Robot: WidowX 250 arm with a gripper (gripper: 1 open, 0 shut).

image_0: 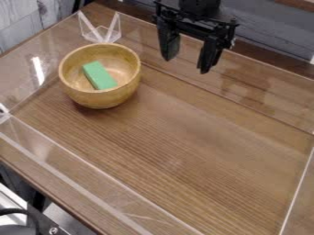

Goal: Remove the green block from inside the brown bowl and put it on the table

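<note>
The green block (99,76) lies flat inside the brown bowl (73,89), which stands on the table (185,156) at the back left. My gripper (188,53) hangs in the air above the back of the table, to the right of the bowl and apart from it. Its dark fingers (208,55) point down and stand spread wide, open, with nothing between them.
Clear plastic panels (73,170) edge the tabletop on the front, left and back sides. A folded clear plastic piece (101,30) rises just behind the bowl. A grey wall runs behind the table.
</note>
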